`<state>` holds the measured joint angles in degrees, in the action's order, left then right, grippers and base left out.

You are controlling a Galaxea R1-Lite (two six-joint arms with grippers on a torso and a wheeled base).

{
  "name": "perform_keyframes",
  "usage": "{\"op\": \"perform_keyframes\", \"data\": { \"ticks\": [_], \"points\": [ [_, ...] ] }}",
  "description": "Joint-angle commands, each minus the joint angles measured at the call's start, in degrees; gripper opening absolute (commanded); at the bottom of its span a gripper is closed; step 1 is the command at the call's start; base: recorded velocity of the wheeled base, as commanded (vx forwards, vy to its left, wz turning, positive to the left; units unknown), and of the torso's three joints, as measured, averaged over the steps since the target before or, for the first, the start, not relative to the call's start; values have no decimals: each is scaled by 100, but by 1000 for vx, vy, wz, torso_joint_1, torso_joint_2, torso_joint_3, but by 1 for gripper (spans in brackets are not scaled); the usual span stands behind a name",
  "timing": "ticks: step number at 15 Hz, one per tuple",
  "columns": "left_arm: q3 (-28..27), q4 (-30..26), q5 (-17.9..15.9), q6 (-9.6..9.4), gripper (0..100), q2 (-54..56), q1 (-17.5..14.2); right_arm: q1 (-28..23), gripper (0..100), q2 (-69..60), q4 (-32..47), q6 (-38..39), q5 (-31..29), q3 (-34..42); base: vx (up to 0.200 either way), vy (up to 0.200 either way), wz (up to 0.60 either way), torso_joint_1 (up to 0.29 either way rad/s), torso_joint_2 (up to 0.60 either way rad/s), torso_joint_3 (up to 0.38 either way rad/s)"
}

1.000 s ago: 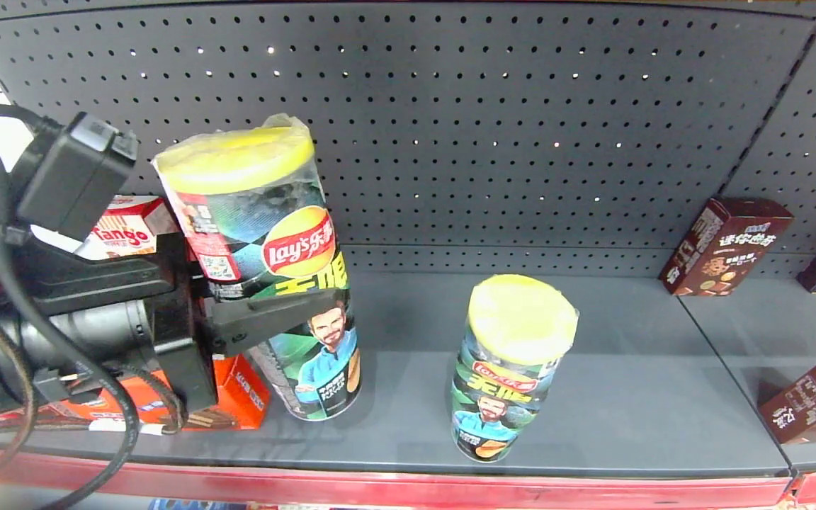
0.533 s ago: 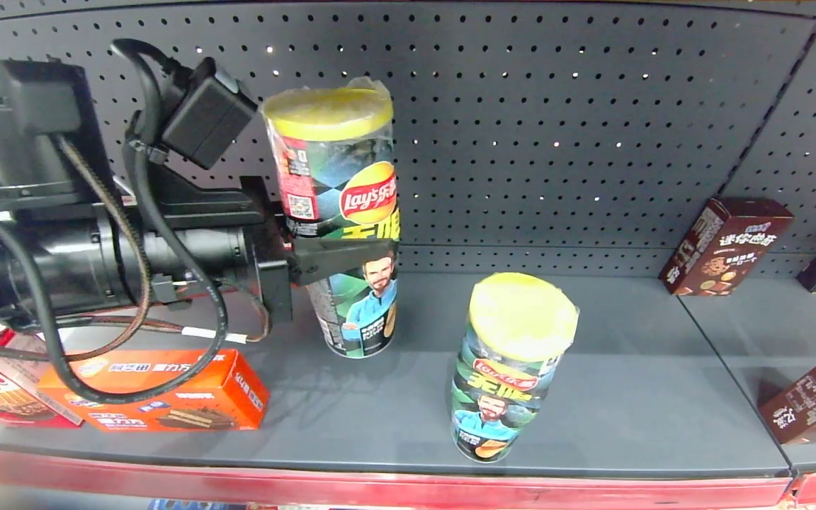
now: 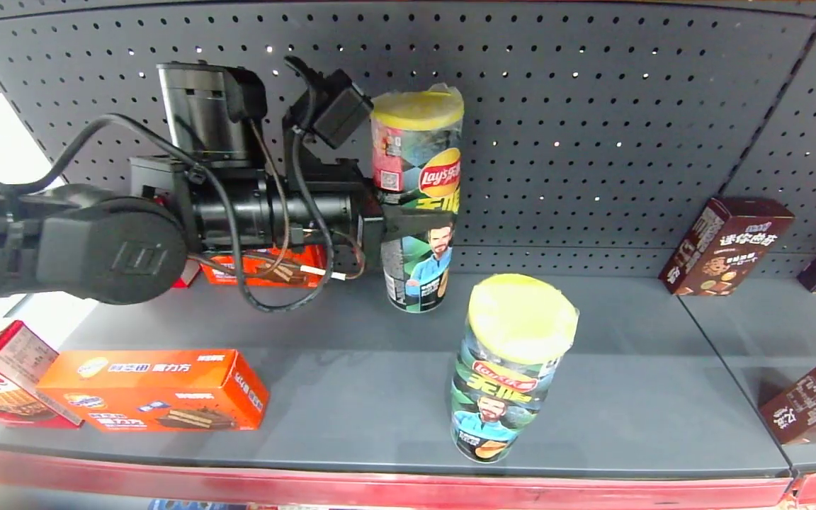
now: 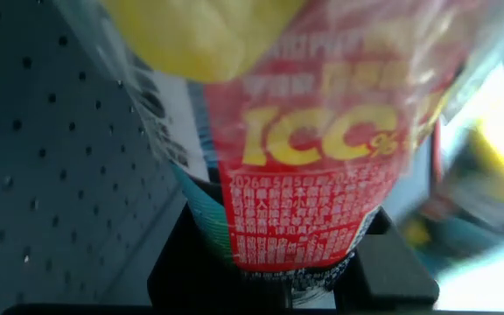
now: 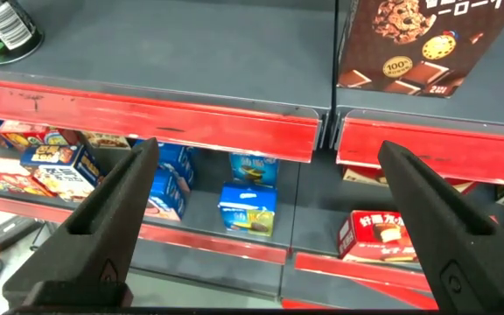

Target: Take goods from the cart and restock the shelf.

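the right gripper (image 5: 269, 149), out before the shelf's (image 3: 351, 411) front edge, gapes wide and empty. one can (image 3: 514, 368) stands near that edge, likely stocked. behind it, by the back edge, the left gripper (image 3: 414, 228) is clamped round a second can (image 3: 418, 163), upright, base at the shelf or just above; i can't tell which. setting down and release are left.

A shop: dark grey metal shelving (image 3: 351, 368) with a perforated back panel (image 3: 592, 106) behind the left end effector (image 3: 415, 219), red price-strip rails (image 5: 147, 109) ahead of the right end effector (image 5: 269, 236), and packaged stock: orange biscuit cartons (image 3: 153, 389), brown chocolate boxes (image 3: 723, 244), and a yellow-lidded crisp tube (image 3: 514, 368) matching the one the left end effector grips.
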<state>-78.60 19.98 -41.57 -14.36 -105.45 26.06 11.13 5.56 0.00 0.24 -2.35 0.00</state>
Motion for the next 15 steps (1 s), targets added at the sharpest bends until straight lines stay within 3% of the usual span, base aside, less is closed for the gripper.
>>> {"op": "perform_keyframes", "data": {
  "ticks": [1, 10, 15],
  "points": [
    [-498, 15, -27, -5, 0, -749, 30, 3, 100, 24, -9, 2, -2, 0, 0, 0, 0, 0, 0, 0],
    [-1289, 261, -141, -23, 0, -1900, 39, 3, 100, 24, 0, 2, -2, 0, 0, 0, 0, 0, 0, 0],
    [-1315, 524, -281, -32, 0, -2147, 4, 3, 100, 24, 0, 2, -2, 0, 0, 0, 0, 0, 0, 0]
  ]
}}
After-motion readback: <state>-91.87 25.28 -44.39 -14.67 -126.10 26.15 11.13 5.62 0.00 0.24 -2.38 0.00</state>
